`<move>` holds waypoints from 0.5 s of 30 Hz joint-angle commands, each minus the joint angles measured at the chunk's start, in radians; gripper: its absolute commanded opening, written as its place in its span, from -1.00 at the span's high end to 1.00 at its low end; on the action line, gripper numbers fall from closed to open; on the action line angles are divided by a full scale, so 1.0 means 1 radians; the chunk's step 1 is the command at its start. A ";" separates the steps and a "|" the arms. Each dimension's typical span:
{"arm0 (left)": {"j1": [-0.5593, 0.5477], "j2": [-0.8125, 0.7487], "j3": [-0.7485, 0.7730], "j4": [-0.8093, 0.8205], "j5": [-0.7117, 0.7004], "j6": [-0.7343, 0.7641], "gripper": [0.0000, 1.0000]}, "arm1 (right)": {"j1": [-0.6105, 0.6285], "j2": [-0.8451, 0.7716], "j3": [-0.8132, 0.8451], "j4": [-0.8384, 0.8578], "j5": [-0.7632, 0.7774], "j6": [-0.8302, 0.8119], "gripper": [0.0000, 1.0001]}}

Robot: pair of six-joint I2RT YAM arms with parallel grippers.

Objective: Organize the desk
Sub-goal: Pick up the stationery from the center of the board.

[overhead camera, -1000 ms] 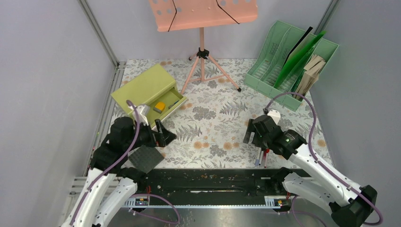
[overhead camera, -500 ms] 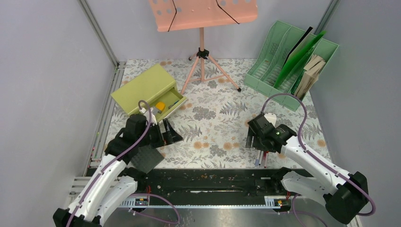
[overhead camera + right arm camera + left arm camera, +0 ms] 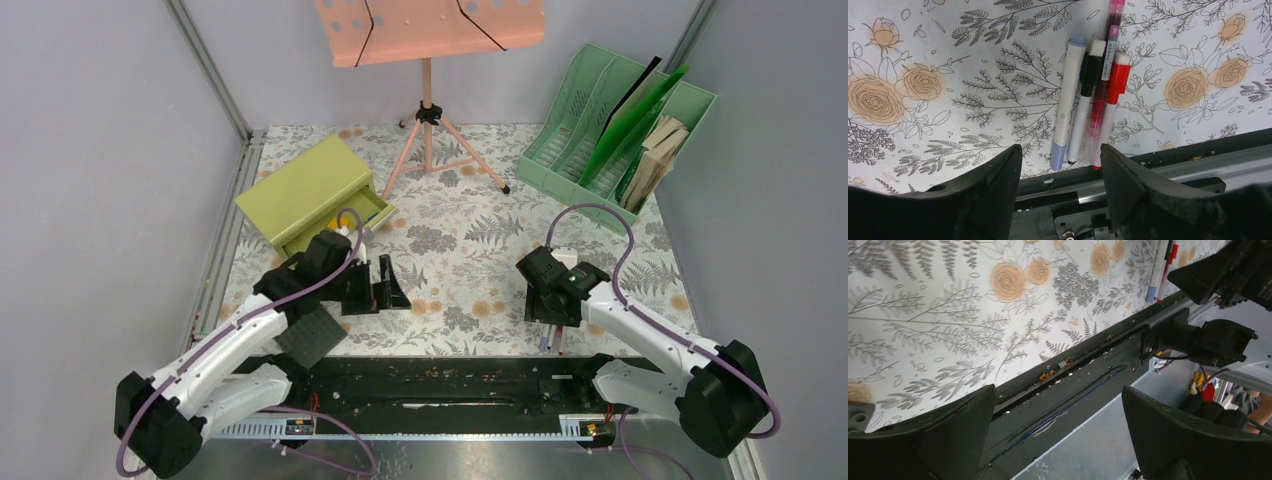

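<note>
The desk (image 3: 470, 240) is whitish with fern leaves and orange flowers. Several pens (image 3: 550, 338) lie side by side at its near edge, right of centre. In the right wrist view they are a lilac-capped marker (image 3: 1065, 117), a black-and-white marker (image 3: 1086, 100), a pink pen (image 3: 1104, 75) and a red marker (image 3: 1111, 105). My right gripper (image 3: 1060, 155) hangs open just above them and holds nothing; it also shows in the top view (image 3: 543, 308). My left gripper (image 3: 392, 287) is open and empty over the desk's left-centre, as the left wrist view (image 3: 1058, 400) shows.
An olive-yellow drawer cabinet (image 3: 305, 185) stands at the left with its drawer (image 3: 367, 212) open, partly hidden by my left arm. A black pad (image 3: 310, 337) lies near the front left. A pink music stand (image 3: 428, 110) and a green file rack (image 3: 610, 130) stand at the back.
My left gripper has swung right, away from the open drawer to the desk's left-centre. My right gripper has shifted a little and now sits right over the pens.
</note>
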 commanded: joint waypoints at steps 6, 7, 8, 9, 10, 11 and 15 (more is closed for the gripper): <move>-0.096 0.073 0.142 0.048 -0.052 -0.035 -0.98 | -0.030 0.034 -0.001 0.036 0.028 -0.002 -0.22; -0.100 0.066 0.149 0.051 -0.054 -0.039 -0.98 | -0.049 0.040 -0.002 0.043 0.009 -0.009 -0.22; -0.102 0.059 0.156 0.055 -0.053 -0.041 -0.97 | -0.069 0.043 -0.006 0.049 -0.010 -0.014 -0.22; -0.104 0.048 0.163 0.062 -0.053 -0.042 -0.97 | -0.090 0.045 -0.011 0.064 -0.041 -0.020 -0.21; -0.106 0.032 0.168 0.071 -0.053 -0.043 -0.97 | -0.112 0.048 -0.018 0.078 -0.069 -0.025 -0.20; -0.107 0.019 0.171 0.082 -0.053 -0.045 -0.98 | -0.132 0.047 -0.025 0.088 -0.089 -0.025 -0.19; -0.106 -0.031 0.176 0.116 -0.063 -0.056 -0.97 | -0.179 0.057 -0.052 0.136 -0.141 -0.027 -0.15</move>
